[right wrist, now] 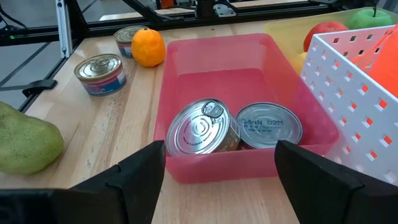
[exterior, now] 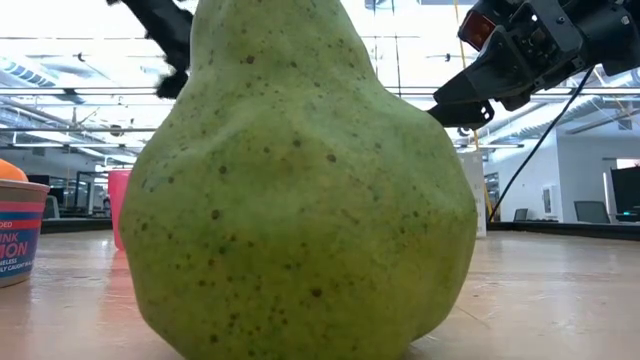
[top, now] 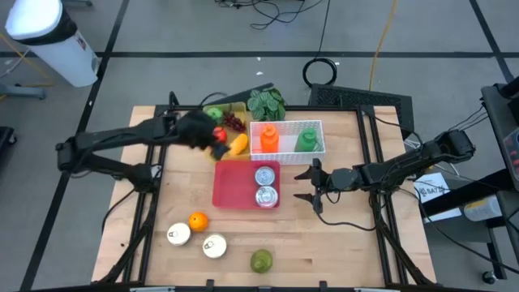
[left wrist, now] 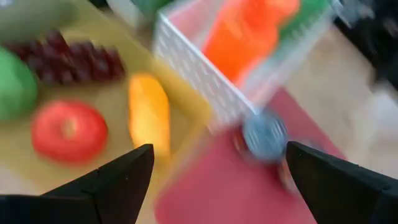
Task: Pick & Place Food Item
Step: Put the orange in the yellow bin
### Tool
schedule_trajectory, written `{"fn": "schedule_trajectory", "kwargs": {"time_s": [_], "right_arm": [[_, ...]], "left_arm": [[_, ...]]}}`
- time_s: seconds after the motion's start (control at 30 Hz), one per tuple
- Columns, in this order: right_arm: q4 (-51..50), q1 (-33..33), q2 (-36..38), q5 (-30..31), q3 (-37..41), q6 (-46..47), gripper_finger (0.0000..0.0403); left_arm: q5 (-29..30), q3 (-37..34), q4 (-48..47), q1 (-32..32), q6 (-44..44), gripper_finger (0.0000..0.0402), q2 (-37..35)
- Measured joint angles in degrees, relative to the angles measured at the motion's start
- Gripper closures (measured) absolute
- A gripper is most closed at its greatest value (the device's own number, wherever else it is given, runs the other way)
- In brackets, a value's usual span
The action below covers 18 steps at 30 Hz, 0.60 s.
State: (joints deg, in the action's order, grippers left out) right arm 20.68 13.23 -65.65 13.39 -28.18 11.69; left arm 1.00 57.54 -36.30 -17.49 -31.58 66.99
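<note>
A speckled green pear (exterior: 300,180) fills the low view; the red plastic tray (right wrist: 186,68) holds two silver tins (right wrist: 202,127). Left gripper (left wrist: 214,180) and right gripper (right wrist: 221,171) gape empty.

Blurred in the left wrist view: tomato (left wrist: 69,131), grapes (left wrist: 74,61), white basket (left wrist: 205,78); pear (exterior: 300,180) hiding most of the low view.

A lab or workshop hall — cables (top: 276,12) strewn on taped concrete floor, exposed ceiling beams (exterior: 80,95) overhead
</note>
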Motion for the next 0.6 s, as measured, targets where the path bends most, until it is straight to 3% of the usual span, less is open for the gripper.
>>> {"fn": "schedule_trajectory", "kwargs": {"time_s": [0.27,0.6], "right_arm": [[0.03,0.00,0.00,-0.01,0.00,0.06,0.0119],[0.04,0.00,0.00,-0.01,0.00,0.08,0.0119]], "left_arm": [[-0.09,-0.02,-17.07,18.50,-14.53,0.0023,-5.21],[2.03,-0.02,-16.59,41.12,-35.37,0.0023,2.89]]}}
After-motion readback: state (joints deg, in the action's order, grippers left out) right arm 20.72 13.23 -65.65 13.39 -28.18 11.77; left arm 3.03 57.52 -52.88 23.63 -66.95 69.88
